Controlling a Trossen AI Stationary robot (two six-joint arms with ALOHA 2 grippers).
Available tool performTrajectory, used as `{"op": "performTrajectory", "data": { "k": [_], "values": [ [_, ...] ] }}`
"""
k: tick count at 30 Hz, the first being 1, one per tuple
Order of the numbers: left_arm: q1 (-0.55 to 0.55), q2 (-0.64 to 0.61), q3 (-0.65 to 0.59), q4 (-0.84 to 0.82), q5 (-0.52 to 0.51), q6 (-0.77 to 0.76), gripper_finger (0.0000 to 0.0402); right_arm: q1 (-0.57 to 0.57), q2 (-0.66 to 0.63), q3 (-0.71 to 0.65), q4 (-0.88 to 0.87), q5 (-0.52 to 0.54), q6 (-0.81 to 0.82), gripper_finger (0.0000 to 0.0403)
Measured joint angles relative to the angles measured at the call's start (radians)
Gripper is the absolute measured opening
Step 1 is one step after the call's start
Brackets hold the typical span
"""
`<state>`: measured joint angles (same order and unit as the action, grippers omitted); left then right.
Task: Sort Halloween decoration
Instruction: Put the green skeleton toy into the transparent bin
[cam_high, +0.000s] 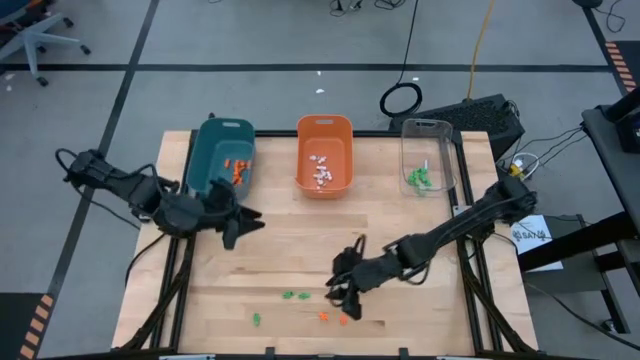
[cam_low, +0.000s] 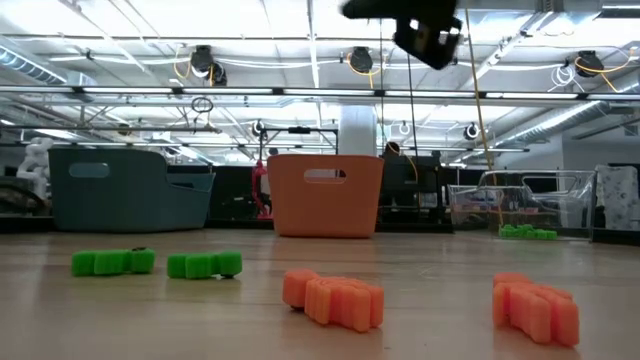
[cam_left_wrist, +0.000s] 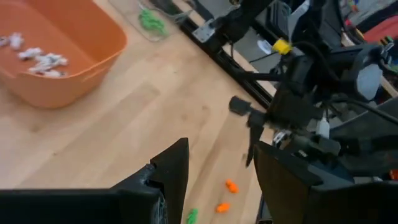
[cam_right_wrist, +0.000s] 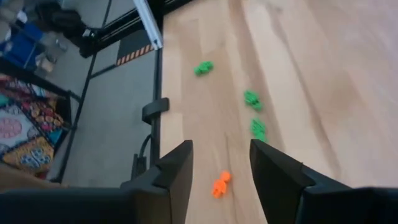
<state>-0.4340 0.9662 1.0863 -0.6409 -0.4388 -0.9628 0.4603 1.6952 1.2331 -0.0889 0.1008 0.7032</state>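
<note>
1. Right claw (cam_high: 345, 296): lower centre of the high view, fingers spread, empty, poised above two orange trinkets (cam_high: 333, 317) on the counter (cam_high: 250, 270). Risk: the trinkets lie close together, so a descent slightly off could catch both, or nudge one away.
2. Green trinkets (cam_high: 291, 295): just left of the right claw, a third (cam_high: 256, 319) farther left, near the counter's bottom edge. Risk: a sweeping finger may push a piece off that edge.
3. Left claw (cam_high: 240, 224): left of centre, below the teal bin (cam_high: 222, 153), fingers spread, holding nothing. Risk: both arms reaching for the same lower-centre cluster could collide.
4. Bins along the top: teal with orange pieces, orange bin (cam_high: 324, 152) with white, clear bin (cam_high: 428, 155) with green. Risk: an orange trinket dropped in the orange bin would be missorted, since colour of bin and contents differ.
</note>
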Motion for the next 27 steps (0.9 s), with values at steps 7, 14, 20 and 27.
{"op": "performTrajectory", "data": {
  "k": [7, 14, 20, 27],
  "values": [
    [-0.101, 0.064, 0.0, 0.072, -0.044, -0.001, 0.018, -0.009, 0.195, 0.165, -0.028, -0.001, -0.137, 0.0189],
    [-0.132, 0.073, 0.0, 0.085, -0.049, 0.0, 0.018, -0.01, 0.339, 0.264, -0.078, -0.026, -0.186, 0.0199],
    [-0.151, 0.074, 0.0, 0.08, -0.048, 0.008, 0.018, -0.017, 0.433, 0.298, -0.061, -0.002, -0.235, 0.019],
    [-0.177, 0.074, 0.0, 0.075, -0.034, 0.006, 0.018, -0.036, 0.489, 0.302, -0.056, 0.029, -0.266, 0.0187]
  ]
}}
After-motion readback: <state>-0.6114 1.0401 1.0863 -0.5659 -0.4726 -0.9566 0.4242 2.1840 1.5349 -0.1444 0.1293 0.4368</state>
